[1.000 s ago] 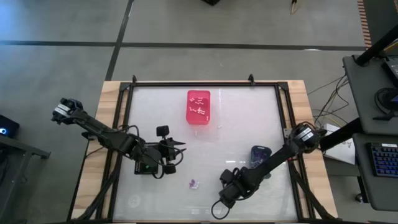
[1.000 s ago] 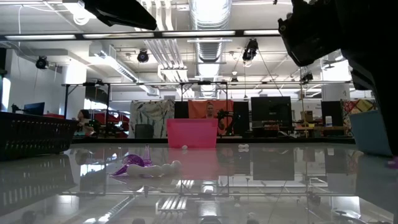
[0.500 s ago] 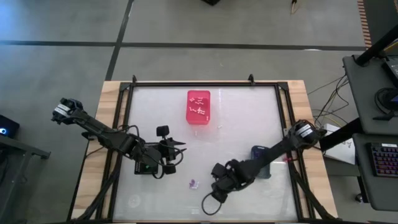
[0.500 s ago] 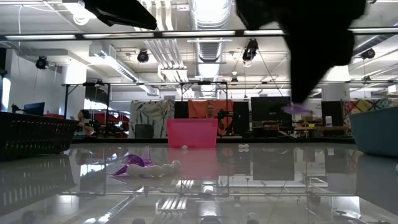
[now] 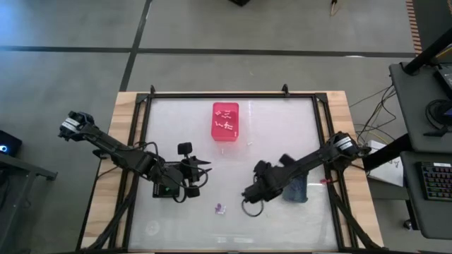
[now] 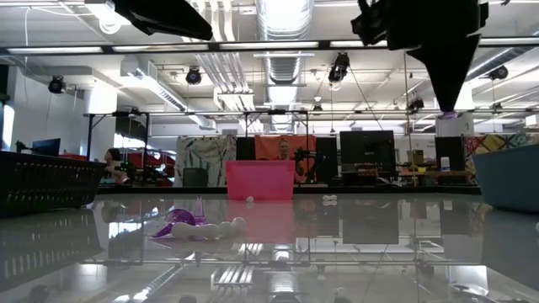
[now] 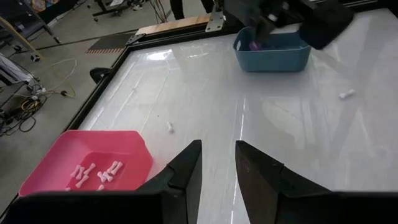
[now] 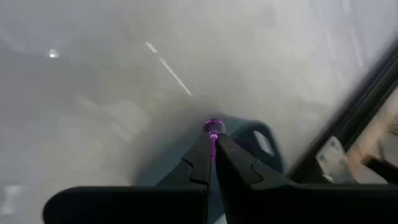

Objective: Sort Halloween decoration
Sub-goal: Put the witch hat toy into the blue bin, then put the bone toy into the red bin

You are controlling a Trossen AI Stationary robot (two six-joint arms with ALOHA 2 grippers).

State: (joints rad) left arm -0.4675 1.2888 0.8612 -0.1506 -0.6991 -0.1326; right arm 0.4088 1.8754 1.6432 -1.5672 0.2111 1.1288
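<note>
Tabletop (image 5: 275, 134): three bins, two arms.

Pink bin (image 7: 87, 167) holds white pieces (image 7: 93, 174); blue bin (image 7: 273, 53) far off, purple piece (image 7: 254, 45) inside.

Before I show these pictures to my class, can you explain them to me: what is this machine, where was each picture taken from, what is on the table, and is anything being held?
It is a robot with two dark arms at a table. One camera looks down from above, one looks level across the tabletop, and one sits on each wrist. On the table are a pink bin holding white pieces, a blue bin, and loose pieces near the front edge. The right gripper is shut on a purple piece, raised above the table near the blue bin. The left gripper waits, slightly parted, holding nothing.
</note>
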